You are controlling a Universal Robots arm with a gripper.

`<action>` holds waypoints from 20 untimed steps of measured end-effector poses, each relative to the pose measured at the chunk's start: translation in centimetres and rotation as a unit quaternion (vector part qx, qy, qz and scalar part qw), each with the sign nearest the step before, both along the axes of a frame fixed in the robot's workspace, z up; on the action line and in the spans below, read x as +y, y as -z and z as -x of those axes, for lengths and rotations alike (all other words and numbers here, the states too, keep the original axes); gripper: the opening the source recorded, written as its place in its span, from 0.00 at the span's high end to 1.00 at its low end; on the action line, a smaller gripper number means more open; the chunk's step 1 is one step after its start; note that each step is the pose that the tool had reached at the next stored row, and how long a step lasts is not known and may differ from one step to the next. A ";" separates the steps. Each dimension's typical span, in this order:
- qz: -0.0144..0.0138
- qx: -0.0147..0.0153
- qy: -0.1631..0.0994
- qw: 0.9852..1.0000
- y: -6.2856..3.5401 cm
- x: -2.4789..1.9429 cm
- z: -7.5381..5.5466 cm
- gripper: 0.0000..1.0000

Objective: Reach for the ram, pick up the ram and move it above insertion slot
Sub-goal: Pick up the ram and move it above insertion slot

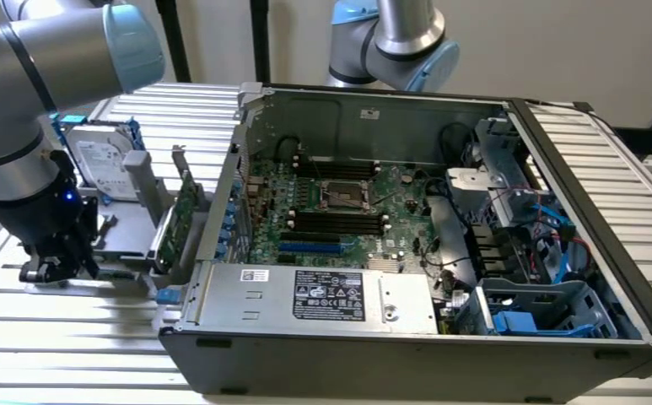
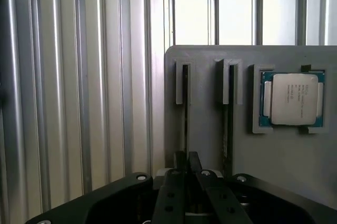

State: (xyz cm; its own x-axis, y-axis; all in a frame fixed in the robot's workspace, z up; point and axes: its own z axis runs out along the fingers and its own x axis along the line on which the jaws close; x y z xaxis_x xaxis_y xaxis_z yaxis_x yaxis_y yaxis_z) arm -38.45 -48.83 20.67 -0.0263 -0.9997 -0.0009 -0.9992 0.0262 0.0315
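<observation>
- Wrist view: your gripper (image 2: 187,162) hangs low over the grey holder plate (image 2: 205,129). Its two black fingers (image 2: 179,161) are by the near end of the ram (image 2: 185,108), though whether they grip it is hard to judge edge-on.
- The ram stands on edge in one narrow slot of that plate and reads as a thin dark strip.
- A second stick (image 2: 230,118) stands parallel in the neighbouring slot, untouched. That makes two sticks in two slots.
- One square processor (image 2: 294,99) with a silver lid lies flat in a recess beside the second stick.
- Exterior view: you see the gripper (image 1: 53,268) at the holder on the exterior view's left, over the ribbed aluminium table (image 1: 78,329). It is well apart from the green motherboard (image 1: 337,202) in the open dark metal case (image 1: 416,359).
- This view also gives you one silver hard drive (image 1: 100,160) in a blue frame and one green expansion card (image 1: 180,224), both upright.
- One other arm (image 1: 399,38) stands behind the case.
</observation>
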 end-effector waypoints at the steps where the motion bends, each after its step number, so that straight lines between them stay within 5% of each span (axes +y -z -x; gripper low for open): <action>1: 0.000 0.000 0.000 1.000 -0.16 0.00 0.0 0.86; 9: -0.002 0.000 -0.001 1.000 -2.36 -0.01 -0.1 0.86; 20: -0.008 0.000 -0.007 1.000 -7.21 -0.19 -1.7 0.86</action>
